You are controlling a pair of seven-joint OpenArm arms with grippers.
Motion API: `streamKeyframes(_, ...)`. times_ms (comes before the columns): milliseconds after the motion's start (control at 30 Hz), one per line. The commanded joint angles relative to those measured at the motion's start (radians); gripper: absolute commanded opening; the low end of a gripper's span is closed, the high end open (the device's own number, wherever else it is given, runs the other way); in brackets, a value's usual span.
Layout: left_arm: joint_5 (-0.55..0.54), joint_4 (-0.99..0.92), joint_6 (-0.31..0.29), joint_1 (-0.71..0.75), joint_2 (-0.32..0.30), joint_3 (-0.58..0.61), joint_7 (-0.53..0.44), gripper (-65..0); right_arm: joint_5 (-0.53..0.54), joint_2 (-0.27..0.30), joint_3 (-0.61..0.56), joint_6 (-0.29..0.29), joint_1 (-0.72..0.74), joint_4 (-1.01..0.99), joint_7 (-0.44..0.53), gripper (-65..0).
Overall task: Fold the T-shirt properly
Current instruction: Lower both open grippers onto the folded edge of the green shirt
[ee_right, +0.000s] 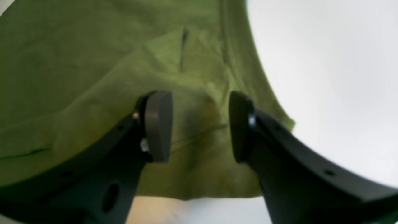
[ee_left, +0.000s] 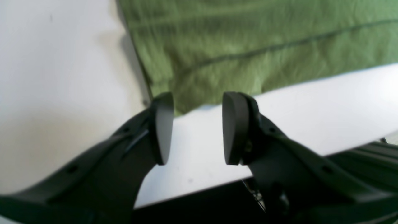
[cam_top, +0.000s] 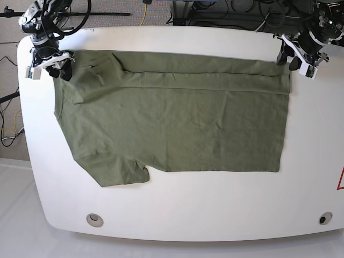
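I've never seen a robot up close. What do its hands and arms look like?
Each gripper, left and right, is a matte black two-finger claw: curved arms with small holes, ending in flat, rounded dark-grey pads. In the base view the wrists show black and white parts, with dark cables behind.

The left end effector hangs at the far corner of the worktop on the base view's right, its two dark pads parted with a clear gap and nothing between them. The right end effector hangs at the opposite far corner (the base view's left), its pads likewise spread apart and gripping nothing. Both wrists reach in from beyond the far edge.
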Motion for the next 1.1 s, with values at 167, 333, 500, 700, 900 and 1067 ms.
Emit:
streamKeyframes(167, -0.056, 0.044, -0.001, 0.003, -0.007, -0.015, -0.033, -41.5, 0.007, 0.021, -0.008, 0.006, -0.011, 0.069, 0.022, -37.3)
streamKeyframes(333, -0.046, 0.040, 0.000, -0.003, 0.002, -0.027, -0.033, -41.4, -0.004, 0.019, -0.015, 0.006, -0.010, 0.071, 0.021, -37.4)
streamKeyframes(500, -0.029, 0.032, 0.000, -0.011, 0.010, -0.035, -0.031, -41.3, -0.021, 0.016, -0.017, 0.006, -0.008, 0.064, 0.020, -37.4)
streamKeyframes(700, -0.043, 0.034, -0.001, -0.013, 0.005, -0.039, -0.036, -41.1, -0.016, 0.021, -0.014, 0.006, 0.003, 0.050, 0.015, -36.9)
streamKeyframes(900, -0.044, 0.034, 0.000, -0.018, 0.006, -0.045, -0.038, -41.2, -0.016, 0.031, -0.023, 0.006, 0.008, 0.039, 0.014, -36.9)
streamKeyframes(1067, -0.040, 0.035, 0.001, -0.025, 0.006, -0.034, -0.040, -41.1, -0.028, 0.051, -0.058, 0.006, 0.006, 0.042, 0.016, -36.7)
